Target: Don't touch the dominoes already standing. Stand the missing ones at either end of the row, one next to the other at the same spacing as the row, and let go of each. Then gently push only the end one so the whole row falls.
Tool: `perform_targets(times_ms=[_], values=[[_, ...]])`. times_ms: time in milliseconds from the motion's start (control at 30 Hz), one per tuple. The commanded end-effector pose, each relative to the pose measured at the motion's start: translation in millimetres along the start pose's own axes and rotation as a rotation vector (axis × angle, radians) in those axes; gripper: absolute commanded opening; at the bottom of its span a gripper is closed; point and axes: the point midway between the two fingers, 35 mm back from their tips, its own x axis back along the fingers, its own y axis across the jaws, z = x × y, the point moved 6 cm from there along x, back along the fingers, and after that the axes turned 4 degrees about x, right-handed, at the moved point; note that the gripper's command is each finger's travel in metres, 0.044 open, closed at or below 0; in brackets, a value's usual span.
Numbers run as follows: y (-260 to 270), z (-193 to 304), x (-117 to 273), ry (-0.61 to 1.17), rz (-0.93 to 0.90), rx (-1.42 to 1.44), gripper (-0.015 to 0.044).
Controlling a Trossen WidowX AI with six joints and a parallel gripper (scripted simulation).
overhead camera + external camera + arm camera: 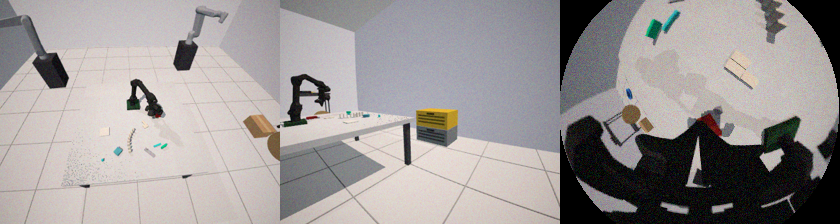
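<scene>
Topping gray crate (452, 137), yellow crate (452, 120) (apparently closed)

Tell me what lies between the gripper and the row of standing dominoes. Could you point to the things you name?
Flat cream tiles (144, 124) (329, 117) (735, 67) lie between the gripper (156, 114) (321, 104) (701, 123) and the row of standing dominoes (129, 141) (354, 115) (774, 15), as the top and wrist views show.

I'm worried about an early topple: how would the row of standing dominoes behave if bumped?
The dominoes look narrow-based, so they would probably tip easily. Being closely spaced, one falling would likely knock its neighbours. Their straight edges suggest they're stiff.
</scene>
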Motion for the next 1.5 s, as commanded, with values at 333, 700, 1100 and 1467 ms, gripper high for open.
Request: perform_targets(times_ms=[333, 700, 1100, 1467], values=[[-89, -102, -2, -0.238, 0.246, -0.404, 0.0000], [-89, -102, -2, -0.238, 0.246, -0.404, 0.0000], [-89, -102, -2, -0.238, 0.246, -0.404, 0.0000], [-89, -102, -2, -0.238, 0.246, -0.404, 0.0000]])
